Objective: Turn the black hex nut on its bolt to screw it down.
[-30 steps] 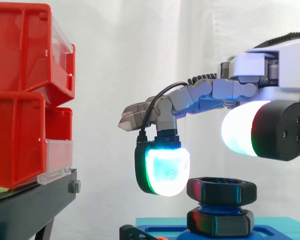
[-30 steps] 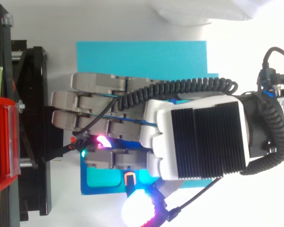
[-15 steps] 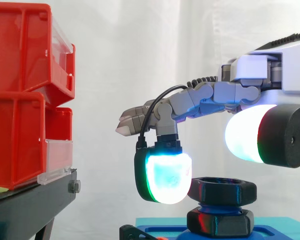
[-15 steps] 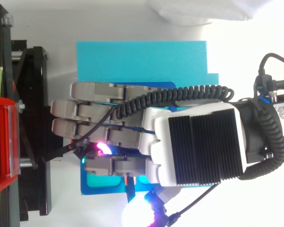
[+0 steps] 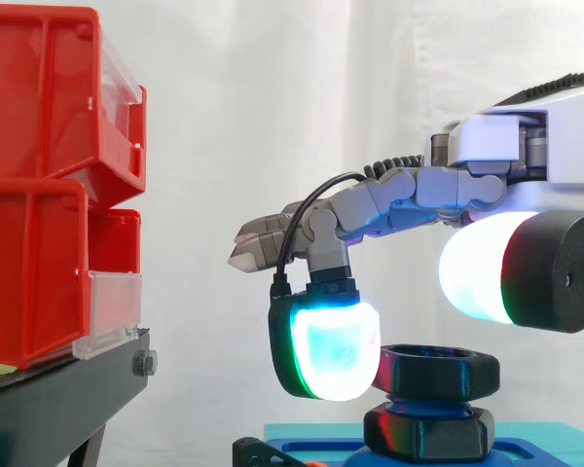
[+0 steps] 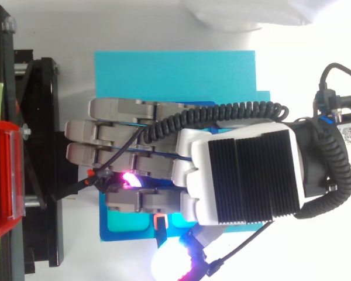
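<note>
The black hex nut (image 5: 436,369) sits high on a blue bolt, above a second black hex piece (image 5: 428,432) on the blue base (image 5: 311,450). My hand (image 5: 409,195) hovers over it from the right, most fingers stretched out straight to the left. One finger is bent down, and its cyan glowing pad (image 5: 329,348) hangs at the nut's left edge, touching it or nearly so. The white glowing thumb pad (image 5: 475,272) floats above the nut's right side, clear of it. In the top view the hand (image 6: 245,175) covers the nut.
Red bins (image 5: 49,175) are stacked on a black stand (image 5: 58,404) at the left, a short gap from the straight fingertips. The blue base lies on a teal plate (image 6: 175,76). A white curtain hangs behind.
The bent finger's glowing pad has dropped lower and shifted right, closing in on the nut's left edge. The thumb pad stayed above the nut. The nut looks unmoved.
</note>
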